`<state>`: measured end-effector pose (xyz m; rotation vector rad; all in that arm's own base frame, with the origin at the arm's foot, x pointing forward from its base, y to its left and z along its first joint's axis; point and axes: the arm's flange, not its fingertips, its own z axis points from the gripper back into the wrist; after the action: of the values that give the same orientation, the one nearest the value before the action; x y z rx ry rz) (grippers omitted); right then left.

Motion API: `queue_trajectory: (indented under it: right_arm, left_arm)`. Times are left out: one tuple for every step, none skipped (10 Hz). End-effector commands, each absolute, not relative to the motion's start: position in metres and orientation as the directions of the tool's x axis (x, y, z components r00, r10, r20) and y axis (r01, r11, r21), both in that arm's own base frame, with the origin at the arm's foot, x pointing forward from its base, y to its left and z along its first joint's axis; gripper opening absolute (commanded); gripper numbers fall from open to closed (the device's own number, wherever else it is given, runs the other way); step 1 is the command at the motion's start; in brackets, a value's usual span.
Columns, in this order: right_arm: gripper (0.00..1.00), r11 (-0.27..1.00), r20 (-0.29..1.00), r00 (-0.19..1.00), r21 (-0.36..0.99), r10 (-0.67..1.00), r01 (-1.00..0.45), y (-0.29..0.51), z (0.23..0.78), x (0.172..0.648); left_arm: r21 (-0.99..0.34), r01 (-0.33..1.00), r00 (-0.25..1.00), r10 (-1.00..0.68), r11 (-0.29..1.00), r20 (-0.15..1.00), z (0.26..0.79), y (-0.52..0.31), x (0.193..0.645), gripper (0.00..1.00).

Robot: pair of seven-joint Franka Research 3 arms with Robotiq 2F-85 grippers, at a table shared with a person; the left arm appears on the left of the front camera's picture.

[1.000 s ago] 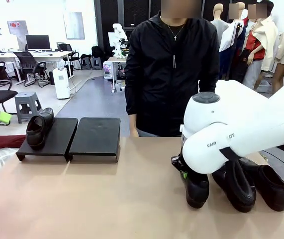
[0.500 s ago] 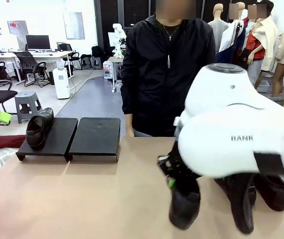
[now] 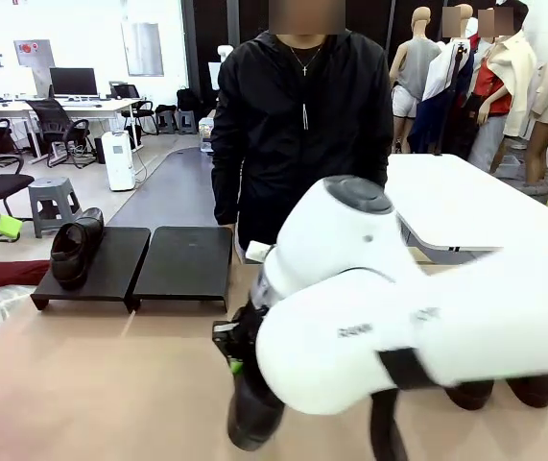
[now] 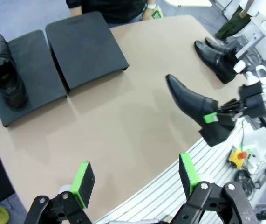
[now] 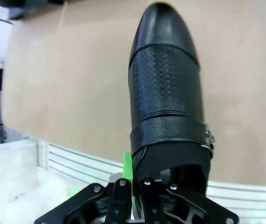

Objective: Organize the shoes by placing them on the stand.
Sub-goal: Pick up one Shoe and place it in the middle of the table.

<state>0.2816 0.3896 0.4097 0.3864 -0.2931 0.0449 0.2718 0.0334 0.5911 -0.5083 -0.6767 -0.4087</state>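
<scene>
Evidently the right gripper (image 4: pixel 216 121) pinched the carried shoe (image 4: pixel 191 103) by its heel collar above the near part of the table (image 4: pixel 123 126). Best to carry it level, clear the front lip of the stand (image 4: pixel 86 46), and set it beside the racked shoe (image 4: pixel 4 70). One panel lay bare; the two spare shoes (image 4: pixel 216 58) sat well aside; the left gripper (image 4: pixel 135 179), jaws spread, hovered over the near edge

I can read no writing here. Dark lettering on the white casing of my right arm (image 3: pixel 355 331) is blurred past reading, and the red-marked notice (image 3: pixel 30 48) on the far wall is too small.
</scene>
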Motion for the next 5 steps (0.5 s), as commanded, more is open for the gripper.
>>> queue_trajectory:
  right_arm:
    - [0.0, 0.928, 0.313, 0.95, 0.356, -0.012, -0.105, 0.432, 0.382, 0.325]
    - [0.0, 0.921, 0.27, 0.963, 0.379, -0.014, -0.093, 0.442, 0.371, 0.333]
    - [0.0, 0.925, 0.264, 0.963, 0.375, -0.049, -0.056, 0.447, 0.364, 0.338]
    - [0.0, 0.927, 0.253, 0.966, 0.373, -0.05, -0.05, 0.447, 0.361, 0.339]
    - [0.0, 0.921, 0.237, 0.969, 0.389, -0.066, -0.032, 0.447, 0.361, 0.339]
  left_arm:
    - [-0.314, 0.525, 0.7, -0.19, 0.791, 0.689, 0.59, 0.034, 0.272, 0.94]
    - [-0.314, 0.525, 0.7, -0.19, 0.791, 0.689, 0.59, 0.034, 0.272, 0.94]
    - [-0.314, 0.525, 0.7, -0.19, 0.791, 0.689, 0.59, 0.034, 0.272, 0.94]
    - [-0.314, 0.525, 0.7, -0.19, 0.791, 0.689, 0.59, 0.034, 0.272, 0.94]
    - [-0.314, 0.525, 0.7, -0.19, 0.791, 0.689, 0.59, 0.034, 0.272, 0.94]
